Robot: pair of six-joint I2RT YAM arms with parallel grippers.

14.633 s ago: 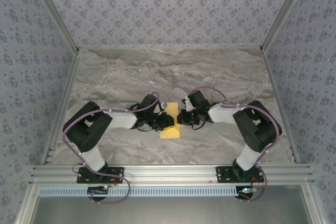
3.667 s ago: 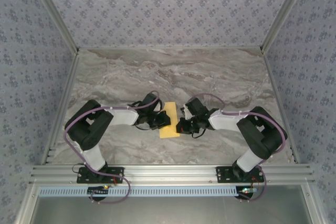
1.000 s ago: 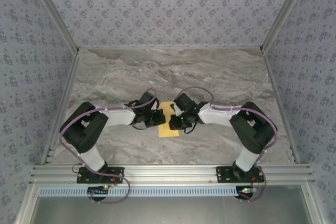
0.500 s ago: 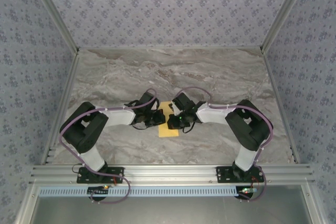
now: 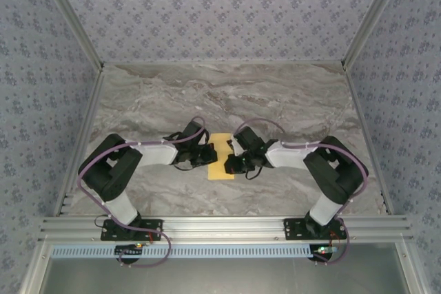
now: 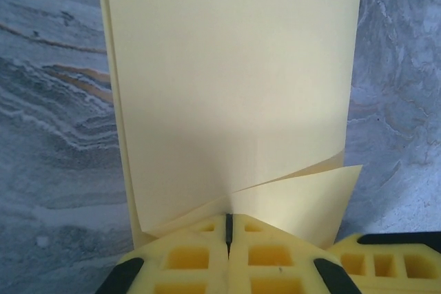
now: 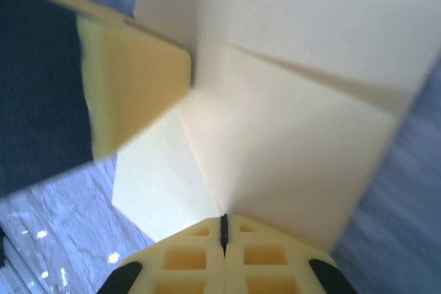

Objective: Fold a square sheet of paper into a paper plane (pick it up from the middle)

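Mustard-yellow square sheet of paper (image 5: 221, 144), halved to a strip on the table (image 5: 227, 94) | left gripper (image 6: 227, 218) clamped on its edge, flap raised | right gripper (image 7: 222, 219) shut, sliding over the paper along the fold | looks early: nose, wings to come

Grey-brown marble-veined tabletop (image 5: 227, 94) under soft, even light. Enclosed on three sides by pale blue-grey walls (image 5: 220, 12) with a small floral print. Aluminium corner posts (image 5: 69, 15) at the seams; aluminium rail (image 5: 227, 227) along the near edge.

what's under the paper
The marble table shows around the paper on every side. The paper is folded over itself, so its lower layers and the table beneath are covered.
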